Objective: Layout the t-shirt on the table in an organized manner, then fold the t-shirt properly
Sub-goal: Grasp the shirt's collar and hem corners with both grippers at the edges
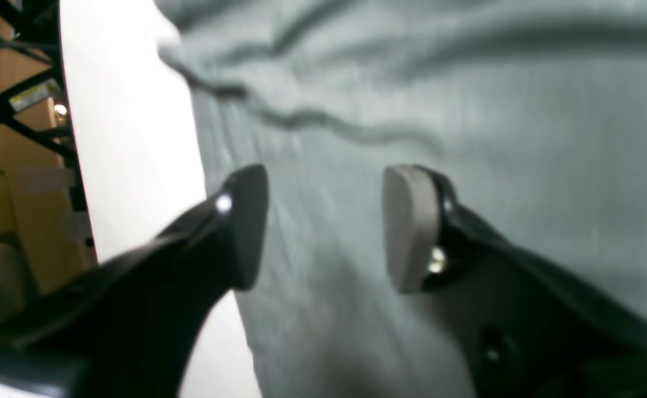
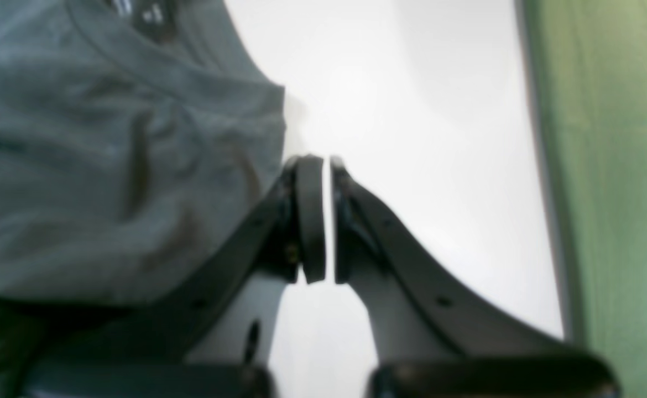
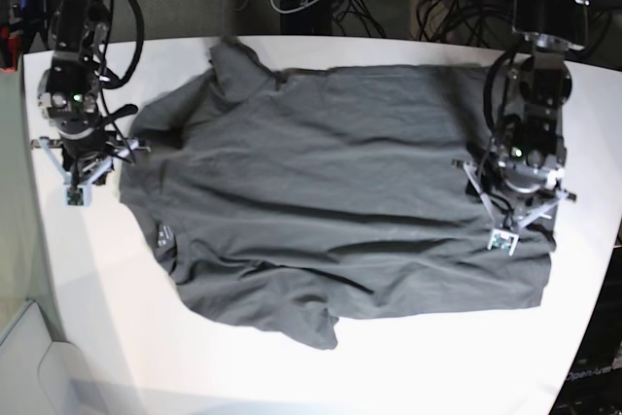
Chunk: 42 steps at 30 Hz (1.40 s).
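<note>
White table, dark t-shirt spread across it, still rumpled. Right gripper by the collar side: jaws almost together, gripping nothing. Left gripper over the hem, parted, empty. Layout stage; next needs smoothing, I'd say.

Legible text: none. T-shirt: small white printed mark near the collar, too small to read. Yellow sticker on dark frame beyond the t-shirt, blurred.
</note>
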Tool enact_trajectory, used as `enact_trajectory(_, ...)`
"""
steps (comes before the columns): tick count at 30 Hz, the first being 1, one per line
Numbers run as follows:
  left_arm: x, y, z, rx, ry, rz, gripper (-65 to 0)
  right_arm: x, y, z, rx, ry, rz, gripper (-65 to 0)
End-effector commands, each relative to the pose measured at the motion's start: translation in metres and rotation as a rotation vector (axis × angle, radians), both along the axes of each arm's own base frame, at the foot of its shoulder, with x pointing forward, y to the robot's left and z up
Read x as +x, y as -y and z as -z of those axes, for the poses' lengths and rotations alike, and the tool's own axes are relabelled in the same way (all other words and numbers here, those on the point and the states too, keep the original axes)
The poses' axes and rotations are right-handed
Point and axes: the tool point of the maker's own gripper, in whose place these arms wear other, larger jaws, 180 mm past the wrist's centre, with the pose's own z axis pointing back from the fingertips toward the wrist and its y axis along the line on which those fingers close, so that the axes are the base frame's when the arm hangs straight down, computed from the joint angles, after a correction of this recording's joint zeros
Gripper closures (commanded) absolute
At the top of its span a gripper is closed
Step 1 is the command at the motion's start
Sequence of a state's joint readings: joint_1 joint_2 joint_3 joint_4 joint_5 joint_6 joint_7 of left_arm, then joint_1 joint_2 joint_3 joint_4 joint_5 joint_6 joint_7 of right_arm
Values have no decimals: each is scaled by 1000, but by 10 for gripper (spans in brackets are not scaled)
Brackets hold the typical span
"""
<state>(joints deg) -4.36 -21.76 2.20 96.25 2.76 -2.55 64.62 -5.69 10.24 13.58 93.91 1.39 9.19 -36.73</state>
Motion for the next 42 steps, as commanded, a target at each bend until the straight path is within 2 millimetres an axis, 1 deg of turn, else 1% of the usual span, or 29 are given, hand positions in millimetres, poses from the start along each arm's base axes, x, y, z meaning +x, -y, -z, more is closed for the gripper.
enact_trajectory(1,-2,-4,-14,25,43,15,-389,6,4,-12,-16,44,-4,-70)
enact_trajectory(2,-13,-4,-15,29,45,20,-416,5,4,-12,-17,44,-4,-83)
enact_trajectory(4,-34,-8,-17,25,50,7,-447,6,3,-17,-20,56,-9,-101)
enact_trajectory(7,-62,-19,-22,31,51,-25,-452,0,2,-17,-27,52,-16,-125)
enact_trajectory(9,-84,-26,-14,39,16,-41,-451,-1,0,-23,-34,65,-21,-136)
enact_trajectory(13,-127,-47,5,61,-76,-97,-451,-10,-1,-20,-37,51,-27,-150)
enact_trajectory(18,-160,-64,15,-22,-82,-156,-451,-16,-1,-14,-37,31,-27,-151)
enact_trajectory(20,-167,-71,13,-77,-70,-200,-451,-19,0,-12,-37,25,-26,-151)
enact_trajectory(22,-172,-83,15,-131,-65,-265,-451,-19,0,-12,-37,24,-26,-150)
enact_trajectory(24,-180,-97,23,-183,-77,-338,-451,-22,-1,-9,-36,14,-29,-149)
enact_trajectory(26,-189,-105,35,-237,-93,-401,-451,-25,-2,-7,-36,8,-30,-149)
enact_trajectory(29,-183,-109,43,-287,-63,-437,-451,-24,-2,-7,-36,9,-30,-149)
enact_trajectory(32,-190,-107,58,-312,-70,-474,-450,-25,-1,-7,-36,8,-29,-149)
enact_trajectory(34,-187,-105,63,-327,-62,-480,-450,-25,-1,-7,-37,8,-28,-149)
enact_trajectory(36,-189,-102,71,-335,-73,-483,-450,-25,-1,-7,-37,8,-28,-149)
enact_trajectory(40,-187,-98,82,-350,-82,-482,-450,-25,0,-7,-40,8,-28,-149)
enact_trajectory(42,-184,-98,81,-354,-77,-484,-450,-25,0,-7,-40,8,-28,-149)
